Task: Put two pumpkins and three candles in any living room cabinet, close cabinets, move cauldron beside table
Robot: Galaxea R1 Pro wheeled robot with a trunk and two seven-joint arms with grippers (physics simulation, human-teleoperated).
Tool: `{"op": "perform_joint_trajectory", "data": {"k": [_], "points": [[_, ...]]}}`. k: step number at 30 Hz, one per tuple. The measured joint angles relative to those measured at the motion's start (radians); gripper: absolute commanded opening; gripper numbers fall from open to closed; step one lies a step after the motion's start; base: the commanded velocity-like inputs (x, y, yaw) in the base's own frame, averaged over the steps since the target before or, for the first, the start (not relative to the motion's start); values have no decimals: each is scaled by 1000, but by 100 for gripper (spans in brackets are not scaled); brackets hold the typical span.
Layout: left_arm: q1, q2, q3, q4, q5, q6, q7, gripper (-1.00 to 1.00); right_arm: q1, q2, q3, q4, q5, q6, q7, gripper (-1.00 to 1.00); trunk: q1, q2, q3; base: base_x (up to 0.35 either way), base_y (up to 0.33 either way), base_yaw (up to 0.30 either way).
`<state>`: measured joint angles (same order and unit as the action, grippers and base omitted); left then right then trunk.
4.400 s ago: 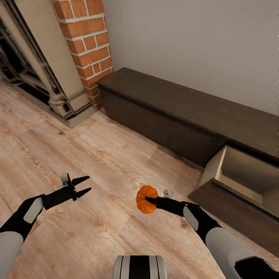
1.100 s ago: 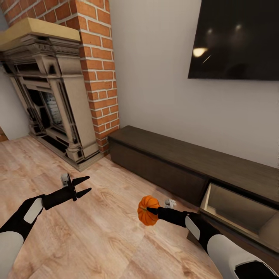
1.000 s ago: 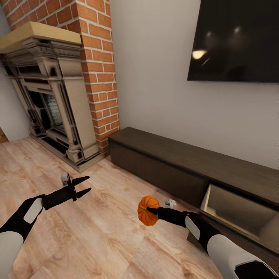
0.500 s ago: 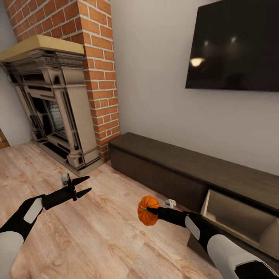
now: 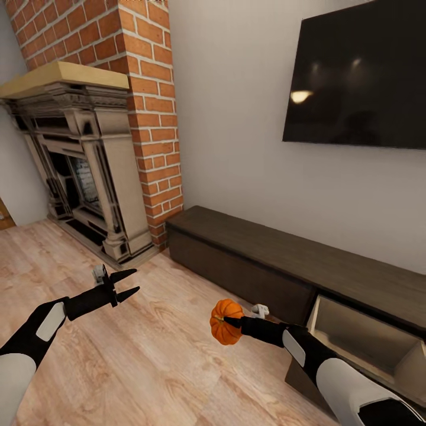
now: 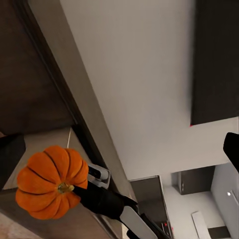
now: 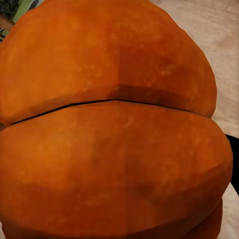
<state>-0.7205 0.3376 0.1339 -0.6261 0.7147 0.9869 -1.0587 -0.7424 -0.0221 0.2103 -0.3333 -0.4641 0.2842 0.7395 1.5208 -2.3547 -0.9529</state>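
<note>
Pumpkin (image 5: 225,321) pinched at the tip of the right end effector (image 5: 229,321), held above the plank floor (image 5: 118,355), near the cabinet (image 5: 266,260) and its pulled-out drawer (image 5: 367,337). Left end effector (image 5: 127,284) spread, empty, well apart from the pumpkin.

We're over a light wood plank floor (image 5: 136,361). Sitting right on it are the long dark brown cabinet (image 5: 248,260) against the wall and the ornate fireplace (image 5: 89,177) by the brick chimney (image 5: 151,118).

one pumpkin (image 5: 225,321), one cabinet (image 5: 296,272), one fireplace (image 5: 83,160), one screen (image 5: 361,77)
</note>
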Motion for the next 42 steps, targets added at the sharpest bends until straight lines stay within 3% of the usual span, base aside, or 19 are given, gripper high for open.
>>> {"op": "perform_joint_trajectory", "data": {"k": [42], "points": [[0, 3, 0, 1, 0, 2, 0, 100, 0, 0, 0, 0, 0, 0, 0, -100, -161, 294, 132, 0, 0, 0]]}}
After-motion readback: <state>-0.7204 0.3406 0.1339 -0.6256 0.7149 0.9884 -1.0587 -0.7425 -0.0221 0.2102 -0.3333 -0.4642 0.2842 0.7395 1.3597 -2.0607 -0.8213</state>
